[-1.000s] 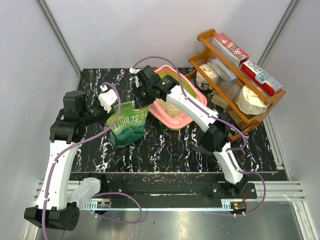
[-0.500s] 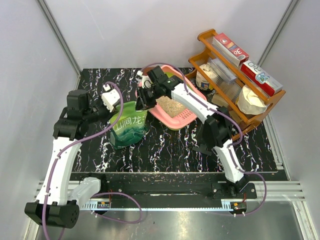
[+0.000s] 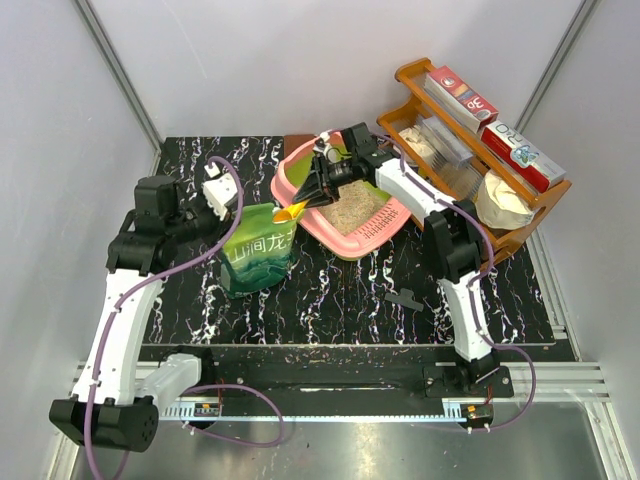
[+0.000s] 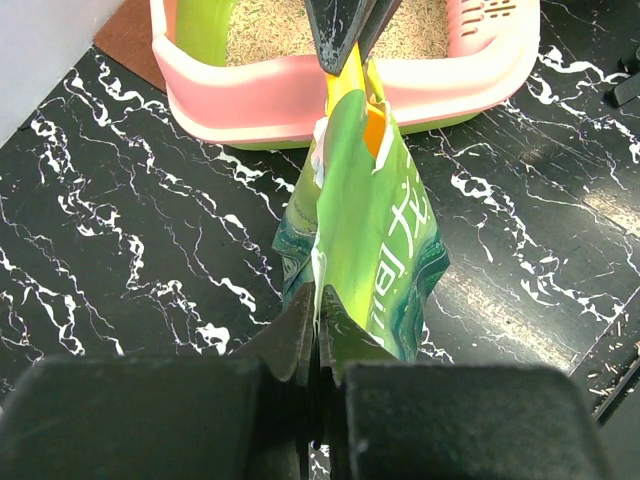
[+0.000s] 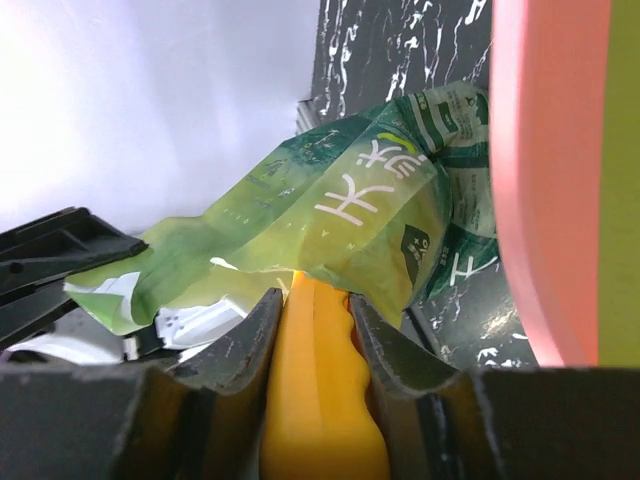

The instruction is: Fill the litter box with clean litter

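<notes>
table: black marbled top; all places below are given from the litter box. wooden rack: just beside the litter box on its right, holding red-and-white cartons and a pale tub, contents hidden. litter box: pink tray with green inner walls, flat on the table toward the far side. judged stiff and steady, so no need to hold it. its floor is covered by a thin bed of litter, well below the rim, so the fill looks partial. bag: green, upright, just beside the litter box's left rim. judged soft and floppy, likely to slump unless held at the top. left gripper is pinched together on the bag's torn top edge, on the side away from the litter box, holding the mouth up and open. scoop: yellow-orange, rigid and light. right gripper, above the litter box's left rim, is clamped on its handle. the front end sits in the bag's mouth; cannot tell whether it is loaded. litter is fine, dry and loose, and judged to spill if the scoop tips, so carry it level and low over the rim.
</notes>
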You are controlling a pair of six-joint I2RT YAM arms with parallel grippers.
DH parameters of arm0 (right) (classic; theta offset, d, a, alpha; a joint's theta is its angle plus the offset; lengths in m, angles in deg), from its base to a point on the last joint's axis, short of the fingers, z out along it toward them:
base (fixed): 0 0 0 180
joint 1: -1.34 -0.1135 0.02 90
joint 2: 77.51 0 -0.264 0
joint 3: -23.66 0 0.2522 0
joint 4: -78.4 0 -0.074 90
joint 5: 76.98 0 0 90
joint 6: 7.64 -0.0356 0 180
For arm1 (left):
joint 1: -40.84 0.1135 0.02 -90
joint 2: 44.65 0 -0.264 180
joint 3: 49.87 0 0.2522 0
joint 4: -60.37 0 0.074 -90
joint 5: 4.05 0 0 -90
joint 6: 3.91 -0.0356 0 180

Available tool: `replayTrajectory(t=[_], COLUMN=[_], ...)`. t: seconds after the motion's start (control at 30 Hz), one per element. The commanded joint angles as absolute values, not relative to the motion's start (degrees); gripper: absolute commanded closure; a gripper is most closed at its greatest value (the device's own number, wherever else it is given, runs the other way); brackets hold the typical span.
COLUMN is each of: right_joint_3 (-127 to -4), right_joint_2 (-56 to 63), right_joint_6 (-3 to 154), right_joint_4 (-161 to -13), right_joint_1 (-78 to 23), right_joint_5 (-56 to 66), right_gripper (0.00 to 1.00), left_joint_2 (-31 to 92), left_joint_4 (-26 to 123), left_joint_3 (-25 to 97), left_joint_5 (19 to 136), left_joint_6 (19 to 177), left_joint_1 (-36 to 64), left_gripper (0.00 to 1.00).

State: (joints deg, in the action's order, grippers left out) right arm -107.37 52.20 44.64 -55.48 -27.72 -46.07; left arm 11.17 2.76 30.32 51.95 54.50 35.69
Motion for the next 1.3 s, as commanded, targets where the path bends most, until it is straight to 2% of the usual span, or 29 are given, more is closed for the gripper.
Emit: replayTrajectory(t=[0.0,0.2,0.33,0.43,1.27], right_joint_3=[-104.19,-93.23,-81.53,-77.47,-75.0], right_joint_2=[47.47,40.63,34.74,33.67,29.9], right_joint_6=[36.13,27.79,21.3,16.55,17.66], right_joint_4=[-63.57,-78.24,-99.01,-104.69,-103.4], right_joint_1=[-24.5,-23.01,-23.09,-23.01,-17.38], right_joint_5=[-51.83,-49.82,-44.83,-42.18,-46.21], right_gripper=[1.0,1.0,1.0,1.0,1.0], left_joint_2=[10.38,10.37,11.16,11.78,11.34], left_joint_4=[7.77,6.01,6.01,7.23,10.05], left_joint_3=[34.21,33.85,34.99,34.99,34.38], left_joint_5=[50.18,53.6,53.44,52.82,53.88], left_joint_6=[56.21,54.19,55.93,57.96,59.37], left_joint_1=[35.92,36.01,36.01,36.01,36.97], left_gripper=[1.0,1.0,1.0,1.0,1.0])
